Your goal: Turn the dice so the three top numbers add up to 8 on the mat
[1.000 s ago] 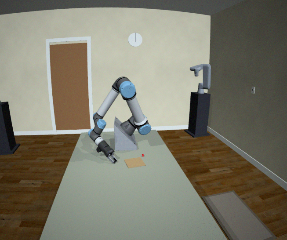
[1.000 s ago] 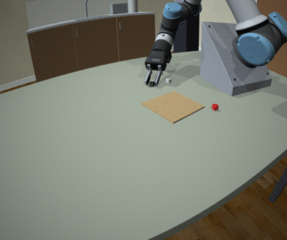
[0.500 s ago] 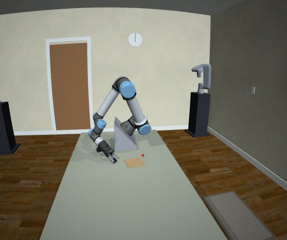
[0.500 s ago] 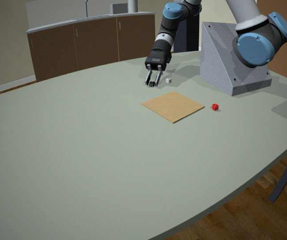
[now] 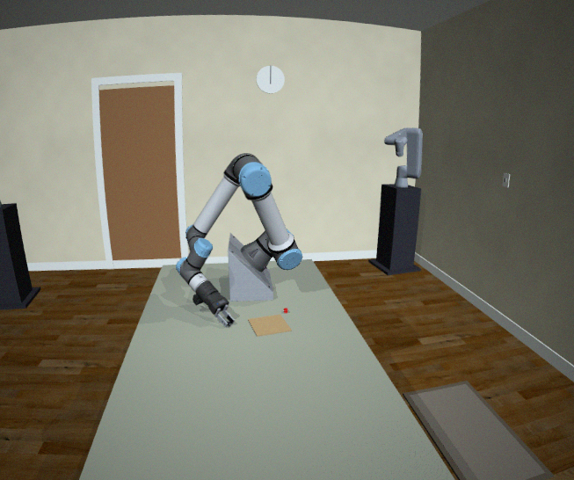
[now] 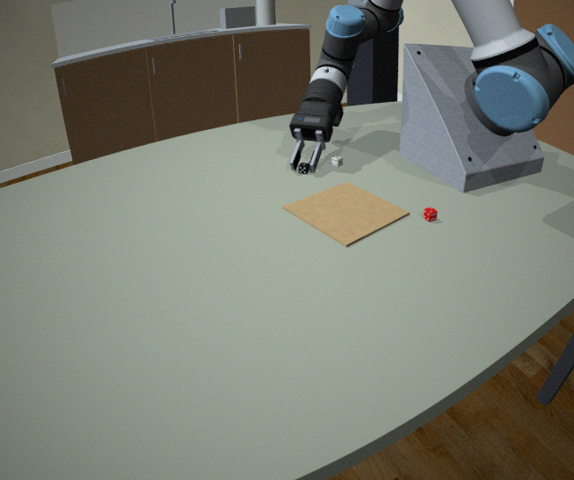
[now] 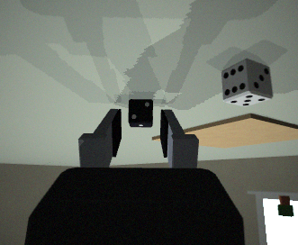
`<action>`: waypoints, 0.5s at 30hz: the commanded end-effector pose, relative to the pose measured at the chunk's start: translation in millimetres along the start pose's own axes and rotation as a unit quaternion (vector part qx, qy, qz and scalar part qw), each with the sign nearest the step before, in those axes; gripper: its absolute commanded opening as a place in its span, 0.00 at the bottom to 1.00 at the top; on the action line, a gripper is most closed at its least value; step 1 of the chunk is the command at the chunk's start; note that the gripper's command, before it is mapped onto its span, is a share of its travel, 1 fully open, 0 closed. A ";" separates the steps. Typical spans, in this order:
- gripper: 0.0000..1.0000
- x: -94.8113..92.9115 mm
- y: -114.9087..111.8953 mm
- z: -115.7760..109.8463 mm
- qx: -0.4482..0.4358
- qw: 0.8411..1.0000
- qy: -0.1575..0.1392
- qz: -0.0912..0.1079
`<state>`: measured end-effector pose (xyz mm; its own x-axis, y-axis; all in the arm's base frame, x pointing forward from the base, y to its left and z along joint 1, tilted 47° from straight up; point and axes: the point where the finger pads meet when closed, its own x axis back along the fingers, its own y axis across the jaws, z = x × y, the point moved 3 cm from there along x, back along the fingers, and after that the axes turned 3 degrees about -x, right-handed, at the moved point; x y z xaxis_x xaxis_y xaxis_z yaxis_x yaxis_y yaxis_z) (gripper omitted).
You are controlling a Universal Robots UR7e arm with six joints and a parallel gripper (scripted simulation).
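Note:
My gripper is open, its fingertips low on either side of the black die. The black die stands on the table between them, with a gap on each side in the wrist view. Its two-pip side faces the wrist camera. The white die lies on the table nearby; its bright upper face seems to show five. The red die lies beside the mat's right corner in the exterior view. The tan mat lies flat, bearing no die.
The grey wedge-shaped robot base stands on the table behind the mat and the red die. The arm's shadows fall across the table around the black and white dice.

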<state>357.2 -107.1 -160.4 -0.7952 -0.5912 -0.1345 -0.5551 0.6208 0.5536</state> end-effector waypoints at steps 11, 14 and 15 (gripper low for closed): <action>0.64 23.1 0.8 0.7 0.000 1.000 0.000 0.000; 0.64 34.5 0.8 0.7 0.000 1.000 0.000 0.000; 0.64 37.8 0.8 0.7 0.000 1.000 0.000 0.000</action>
<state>343.2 -116.0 -162.0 -0.7949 -0.5912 -0.1366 -0.5557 0.6189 0.5552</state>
